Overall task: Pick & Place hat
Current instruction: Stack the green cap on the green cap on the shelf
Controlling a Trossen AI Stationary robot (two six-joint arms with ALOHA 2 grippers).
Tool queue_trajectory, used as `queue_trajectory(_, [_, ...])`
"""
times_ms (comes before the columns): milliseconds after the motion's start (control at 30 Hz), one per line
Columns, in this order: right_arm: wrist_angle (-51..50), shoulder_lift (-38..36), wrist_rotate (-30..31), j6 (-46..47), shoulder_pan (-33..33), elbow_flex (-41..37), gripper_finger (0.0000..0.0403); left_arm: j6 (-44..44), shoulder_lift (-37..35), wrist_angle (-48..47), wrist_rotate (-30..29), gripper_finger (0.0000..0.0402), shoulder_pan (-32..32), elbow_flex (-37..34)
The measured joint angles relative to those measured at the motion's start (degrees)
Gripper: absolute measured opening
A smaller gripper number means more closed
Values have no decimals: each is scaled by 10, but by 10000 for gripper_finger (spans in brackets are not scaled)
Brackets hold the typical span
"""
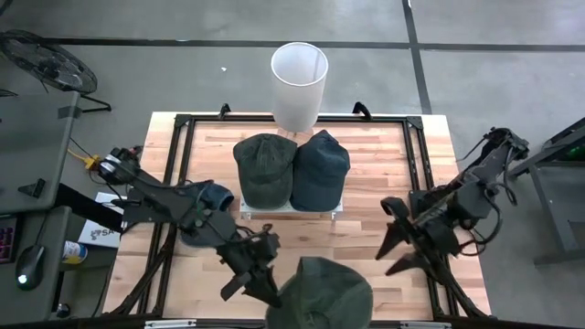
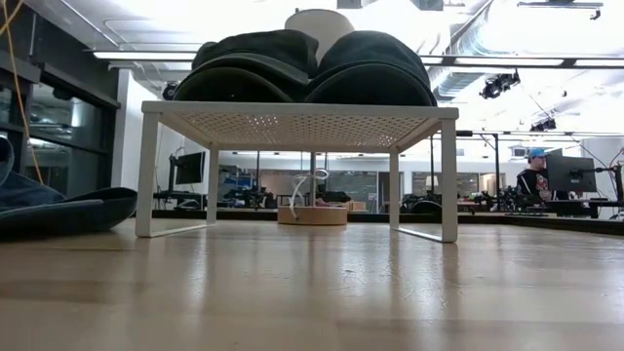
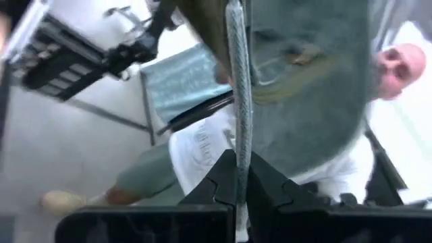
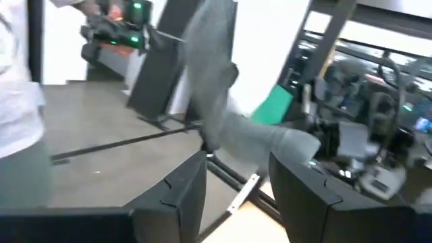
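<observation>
Your left gripper (image 1: 260,285) is clamped on the brim of an olive cap (image 1: 322,294) at the table's near edge. Your right gripper (image 1: 395,245) waits open at the right. Two more caps, olive (image 1: 264,168) and navy (image 1: 319,169), sit side by side on the white rack (image 2: 297,124).

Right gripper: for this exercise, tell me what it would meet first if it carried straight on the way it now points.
The right gripper, open, points toward the green hat that the left gripper holds near the table's front edge; probably that hat, though height is unclear.
</observation>
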Motion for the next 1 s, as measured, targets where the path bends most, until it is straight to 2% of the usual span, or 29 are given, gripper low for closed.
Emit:
queue_trajectory(133, [-13, 1, -17, -4, 12, 0, 153, -7, 28, 72, 24, 5, 13, -1])
queue_trajectory(400, [-24, 1, -16, -10, 12, 0, 153, -30, 61, 120, 36, 5, 28, -1])
queue_trajectory(567, [-20, 1, -20, -9, 12, 0, 153, -32, 69, 121, 36, 5, 32, -1])
queue_trajectory(800, [-20, 1, -59, -1, 12, 0, 153, -30, 69, 119, 17, 5, 46, -1])
queue_trajectory(1000, [-16, 1, -61, 1, 12, 0, 153, -29, 69, 121, 18, 5, 54, -1])
